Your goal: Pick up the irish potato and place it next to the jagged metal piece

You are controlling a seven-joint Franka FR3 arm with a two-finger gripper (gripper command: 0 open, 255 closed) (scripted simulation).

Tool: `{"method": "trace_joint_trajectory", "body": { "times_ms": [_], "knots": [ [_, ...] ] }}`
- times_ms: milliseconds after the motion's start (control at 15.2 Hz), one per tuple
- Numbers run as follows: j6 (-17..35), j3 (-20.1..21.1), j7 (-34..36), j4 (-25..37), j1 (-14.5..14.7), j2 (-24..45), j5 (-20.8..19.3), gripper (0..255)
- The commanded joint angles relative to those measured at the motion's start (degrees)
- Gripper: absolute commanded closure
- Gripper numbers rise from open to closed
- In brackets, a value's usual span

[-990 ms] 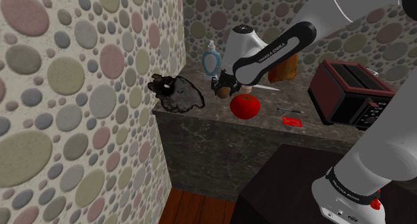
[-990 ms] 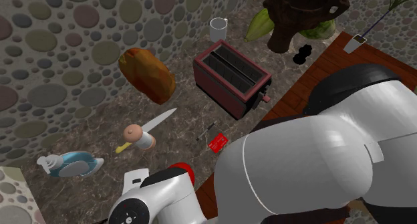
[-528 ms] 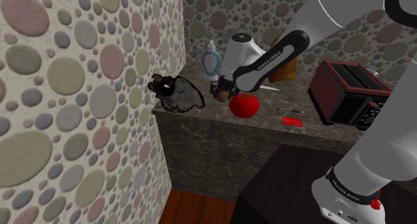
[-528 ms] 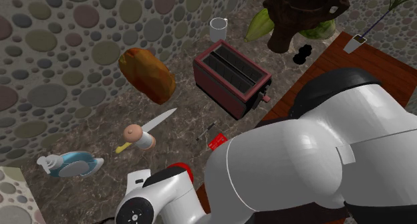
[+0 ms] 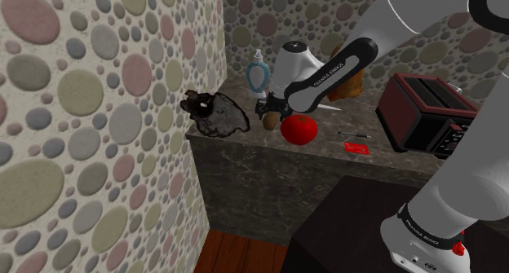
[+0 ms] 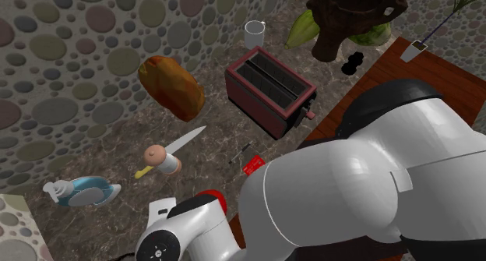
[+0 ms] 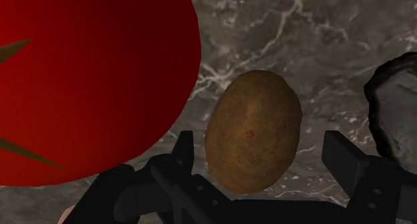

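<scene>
The brown potato [image 7: 252, 130] lies on the dark marble counter [image 7: 314, 35], between the red tomato [image 7: 87, 75] and the jagged dark grey metal piece [image 7: 394, 109]. My black gripper [image 7: 262, 146] is open around the potato, with a gap between it and each finger. From the shoulder, the gripper [image 5: 272, 114] hovers just over the potato [image 5: 268, 123]. The jagged piece [image 5: 214, 113] is a short way to its left at the counter's corner, and the tomato [image 5: 298, 128] is close on its right.
A dark red toaster [image 5: 424, 112], a bread loaf [image 6: 171, 86], a knife [image 6: 185, 142], a blue soap bottle [image 5: 258, 72] and a red card [image 5: 356, 149] share the counter. Pebble-patterned walls close in at the shoulder view's left and back. The counter's front edge [image 5: 269, 143] is near.
The gripper came down toward the counter with the potato, then its fingers spread apart and let the potato go beside the tomato.
</scene>
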Motion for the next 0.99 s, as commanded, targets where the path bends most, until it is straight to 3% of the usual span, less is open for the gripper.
{"method": "trace_joint_trajectory", "body": {
  "times_ms": [0,198,462,924],
  "knots": [
    [-0.25,-0.02,-0.21,-0.61,-0.13,0.22,0.21,0],
    [-0.24,-0.02,0.03,-0.4,-0.02,0.48,0.06,0],
    [-6.15,1.43,-3.38,-1.64,-0.16,-6.91,4.75,0],
    [-6.15,1.38,-3.38,-1.64,-0.11,-6.91,4.75,0]
  ]
}}
